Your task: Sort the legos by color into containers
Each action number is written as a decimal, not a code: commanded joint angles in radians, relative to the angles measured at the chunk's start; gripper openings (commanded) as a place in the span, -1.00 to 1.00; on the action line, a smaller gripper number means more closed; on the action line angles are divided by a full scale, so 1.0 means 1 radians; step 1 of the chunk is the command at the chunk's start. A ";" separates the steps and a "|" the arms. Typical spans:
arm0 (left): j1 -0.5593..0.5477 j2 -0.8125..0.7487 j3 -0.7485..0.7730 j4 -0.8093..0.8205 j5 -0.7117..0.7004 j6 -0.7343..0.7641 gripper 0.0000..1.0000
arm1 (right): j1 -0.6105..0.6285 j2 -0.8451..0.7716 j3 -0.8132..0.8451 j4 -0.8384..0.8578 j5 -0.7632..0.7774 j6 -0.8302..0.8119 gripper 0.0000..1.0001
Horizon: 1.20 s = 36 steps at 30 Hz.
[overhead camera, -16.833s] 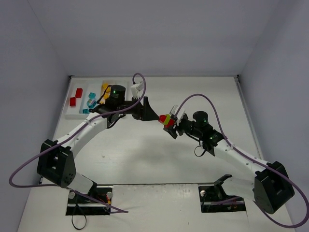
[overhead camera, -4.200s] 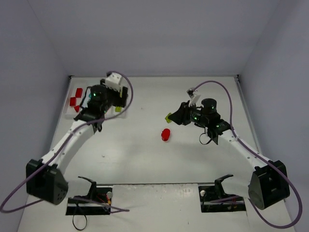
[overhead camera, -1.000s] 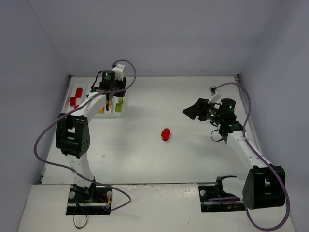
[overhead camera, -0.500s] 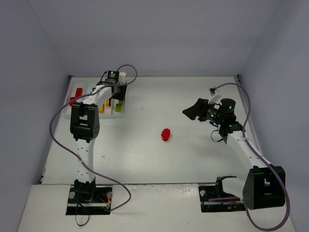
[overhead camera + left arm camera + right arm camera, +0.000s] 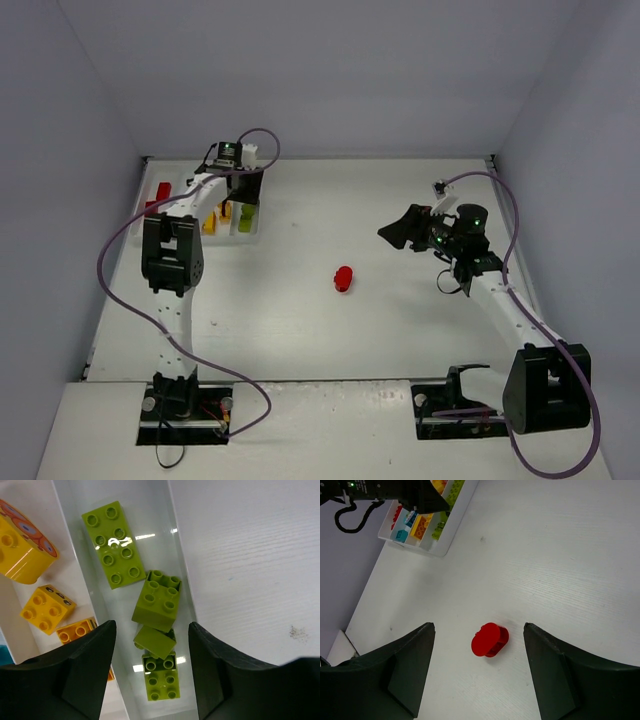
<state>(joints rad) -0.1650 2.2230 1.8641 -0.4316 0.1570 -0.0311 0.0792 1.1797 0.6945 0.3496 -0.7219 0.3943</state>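
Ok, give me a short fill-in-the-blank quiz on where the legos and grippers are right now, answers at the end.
1. The only loose lego on the table is ___ in colour.
2. The left gripper hangs open over the tray compartment holding the ___ bricks.
3. The right gripper is ___ and holds nothing.
4. The neighbouring compartment holds ___ blocks.
Answers: red; green; open; yellow.

I see a white table (image 5: 300, 330) filling the middle of the overhead frame. Pale grey walls (image 5: 300, 80) close it in along the top and both sides. In the left wrist view, a small dark speck (image 5: 298, 633) marks the tabletop near the right edge.
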 commanded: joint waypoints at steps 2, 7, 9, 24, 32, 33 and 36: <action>-0.019 -0.233 -0.046 0.031 0.038 -0.015 0.08 | 0.004 -0.035 0.017 0.048 -0.007 -0.017 0.37; -0.117 -0.426 -0.215 0.077 0.044 -0.021 0.08 | 0.004 -0.055 0.008 0.034 0.019 -0.025 0.38; -0.165 -0.485 -0.308 0.099 0.039 -0.046 0.15 | 0.002 -0.068 0.002 0.028 0.032 -0.026 0.39; -0.705 -0.519 -0.510 0.189 -0.217 -0.230 0.56 | 0.001 -0.232 -0.107 -0.055 0.131 -0.017 0.45; -0.728 -0.347 -0.447 0.195 -0.275 -0.311 0.56 | -0.002 -0.307 -0.139 -0.110 0.141 -0.034 0.45; -0.729 -0.335 -0.435 0.192 -0.280 -0.320 0.56 | -0.001 -0.310 -0.142 -0.112 0.141 -0.034 0.45; -0.731 -0.292 -0.405 0.195 -0.271 -0.334 0.56 | -0.002 -0.311 -0.144 -0.116 0.139 -0.037 0.45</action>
<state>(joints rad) -0.8867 1.9530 1.3849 -0.2798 -0.0837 -0.3241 0.0792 0.8810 0.5468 0.1959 -0.5896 0.3687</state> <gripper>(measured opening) 0.781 0.724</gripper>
